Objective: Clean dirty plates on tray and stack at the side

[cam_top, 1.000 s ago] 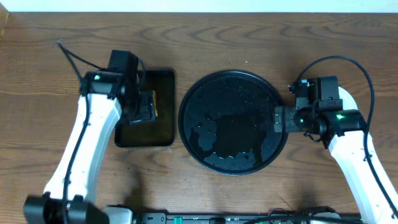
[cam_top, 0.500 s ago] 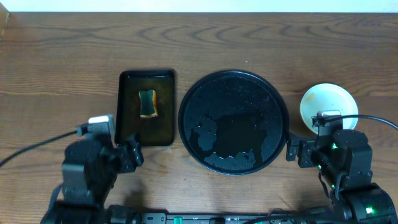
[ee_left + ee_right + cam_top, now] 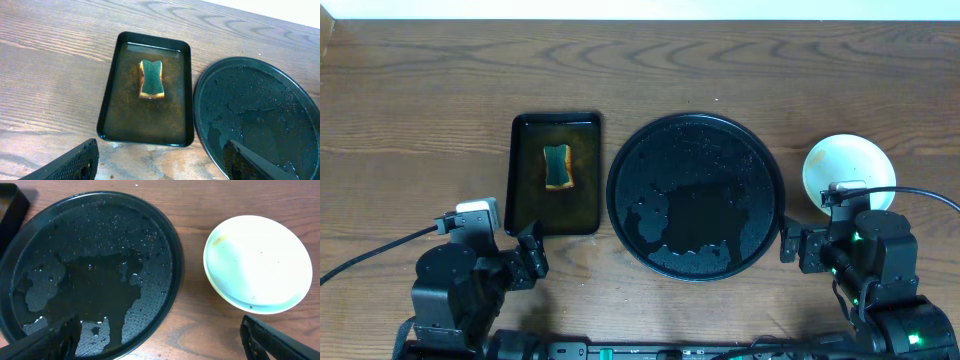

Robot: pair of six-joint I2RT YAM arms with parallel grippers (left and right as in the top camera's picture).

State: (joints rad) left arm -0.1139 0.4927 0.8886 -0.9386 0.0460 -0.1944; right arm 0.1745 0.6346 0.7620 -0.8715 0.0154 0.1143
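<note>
The large round black tray point(image 3: 695, 150) sits mid-table, wet and with no plates on it; it also shows in the left wrist view point(image 3: 260, 95) and the right wrist view point(image 3: 90, 240). A plate lies to its right on the wood; it is pale point(image 3: 257, 262) with a small brown mark near its rim. My left gripper point(image 3: 527, 258) is open and empty near the front edge, below the sponge tray; its fingers point(image 3: 160, 165) are wide apart. My right gripper point(image 3: 798, 245) is open and empty point(image 3: 160, 342) between the round tray and the plate.
A smaller rectangular black tray point(image 3: 525, 200) stands left of the round tray, holding brownish water and a green-yellow sponge point(image 3: 557, 165), also seen in the left wrist view point(image 3: 151, 79). Bare wood lies around the trays.
Both arms have pulled back from the sponge tray and the right side to the front edge. The sponge lies free in its tray and the plate is uncovered.
</note>
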